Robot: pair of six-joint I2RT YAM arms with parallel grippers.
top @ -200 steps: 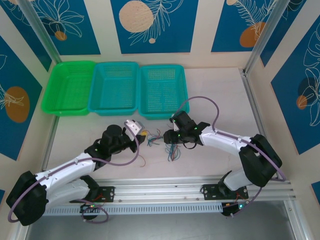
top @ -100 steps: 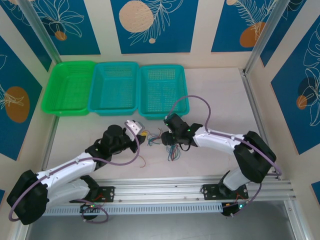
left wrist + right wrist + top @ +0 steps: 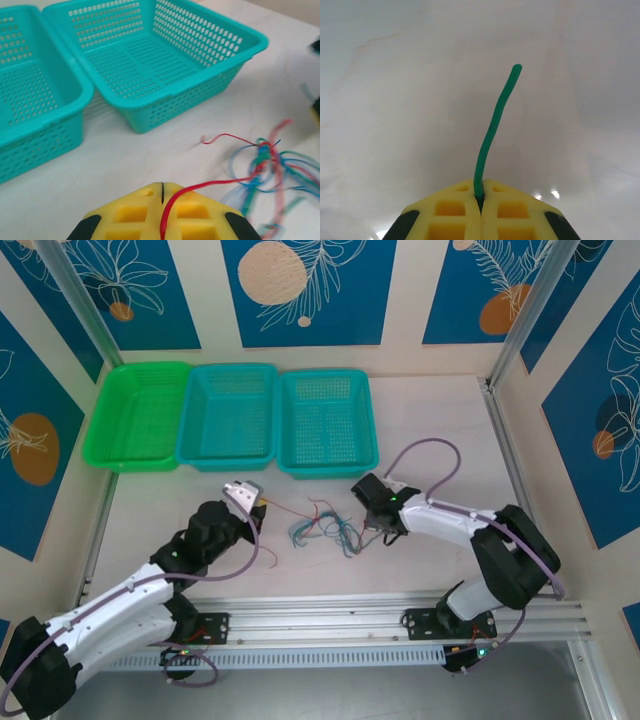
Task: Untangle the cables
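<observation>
At the lower middle of the top view, the cables [image 3: 318,527] lie in a loose tangle on the table [image 3: 440,420], just below the teal basket [image 3: 327,423]. To their left, the left gripper [image 3: 162,192] has its jaws pressed together on a red wire [image 3: 210,186] that leads into the tangle. To their right, the right gripper [image 3: 480,199] pinches a green wire [image 3: 492,130].

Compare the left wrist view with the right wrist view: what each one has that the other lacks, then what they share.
Left wrist view: two teal baskets, the tangle of wires, and a red wire pinched in the left gripper. Right wrist view: a green wire standing out of the shut right gripper. Shared: a shut yellow gripper holding a single wire, over the pale table.
</observation>
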